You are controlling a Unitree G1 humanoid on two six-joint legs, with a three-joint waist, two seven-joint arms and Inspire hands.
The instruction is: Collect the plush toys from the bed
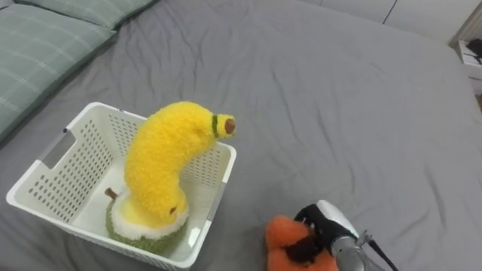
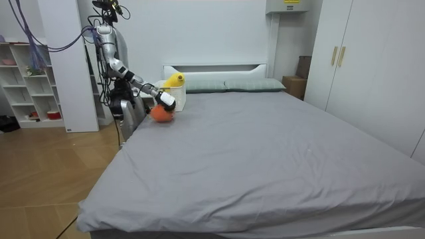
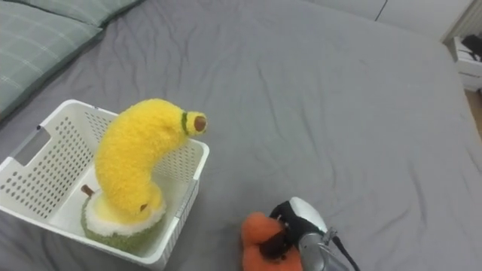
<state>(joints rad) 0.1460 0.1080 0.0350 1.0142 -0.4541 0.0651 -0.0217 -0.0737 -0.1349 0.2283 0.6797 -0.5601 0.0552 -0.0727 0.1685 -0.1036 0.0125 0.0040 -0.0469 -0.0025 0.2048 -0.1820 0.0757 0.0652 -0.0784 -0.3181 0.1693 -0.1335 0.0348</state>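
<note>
Your right hand (image 1: 329,220) is down at the bottom edge of the eye views with its dark fingers curled round an orange plush toy (image 1: 285,239), so it's gripping that one. I can't tell whether the toy is resting on the sheet or lifted a bit off it.

Everything else, biggest first:

- The bed (image 1: 339,98) has a plain grey sheet with a few wrinkles. In the room view your robot stands at its side near the head end, on the room view's left, with the arm reaching over the mattress edge.
- A white wardrobe (image 2: 358,66) stands along the wall on the room view's right, and a white shelf unit (image 2: 30,83) is behind the robot.
- Green striped pillows (image 1: 38,45) lie at the head of the bed, up in the top left corner of the eye views.
- A white perforated plastic basket (image 1: 45,177) sits on the sheet to the left of the hand, near it but not touching.
- A fuzzy yellow banana plush (image 1: 162,158) stands upright in the basket, its brown tip curving over the right-hand rim.
- A round green plush with a cream top and a small brown stalk (image 1: 143,226) sits under the banana in the basket's near corner.
</note>
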